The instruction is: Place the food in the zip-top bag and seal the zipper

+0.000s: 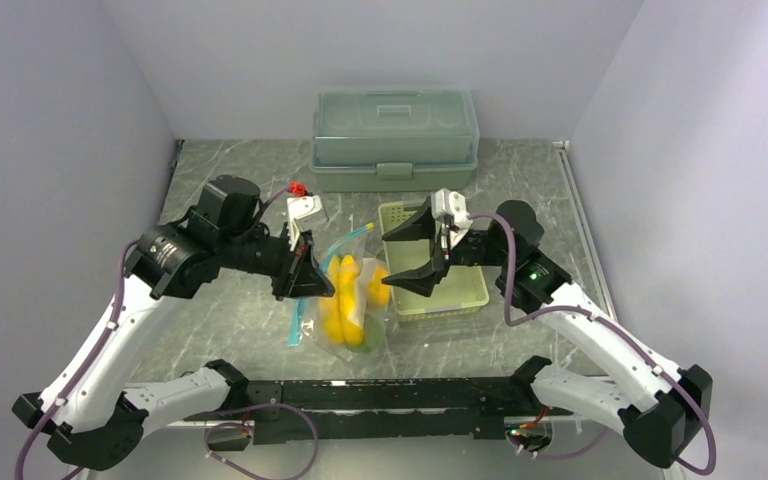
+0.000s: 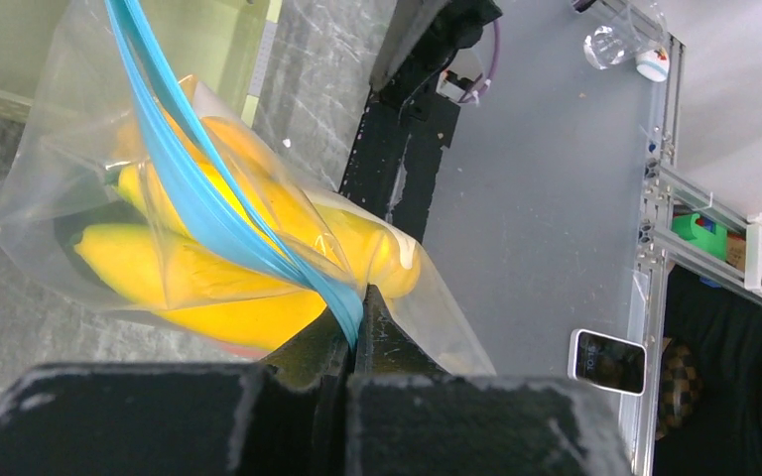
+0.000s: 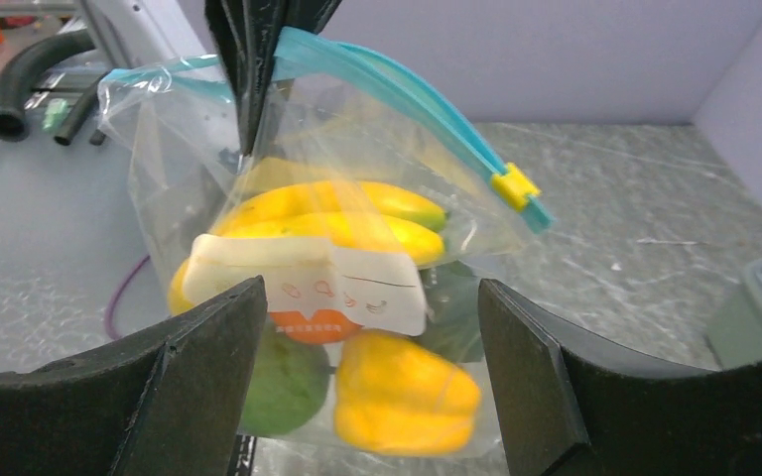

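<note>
The clear zip-top bag [image 1: 352,305] hangs from my left gripper [image 1: 303,268], which is shut on the teal-blue zipper [image 2: 208,208] near its middle. In the left wrist view the jaws [image 2: 362,297] pinch the strip, whose two bands spread apart farther away. Inside lies the food: yellow bananas [image 3: 337,203], a yellow pepper [image 3: 407,392], a light green fruit [image 3: 283,382], an orange ball [image 3: 317,325] and a dark green avocado [image 3: 456,307]. A yellow slider [image 3: 514,186] sits at the zipper's far end. My right gripper [image 1: 405,258] stands open just right of the bag, holding nothing.
A pale green slotted basket [image 1: 460,295] sits on the table under my right gripper. A large translucent green lidded box [image 1: 395,135] stands at the back against the wall. Grey walls close in the left, right and far sides.
</note>
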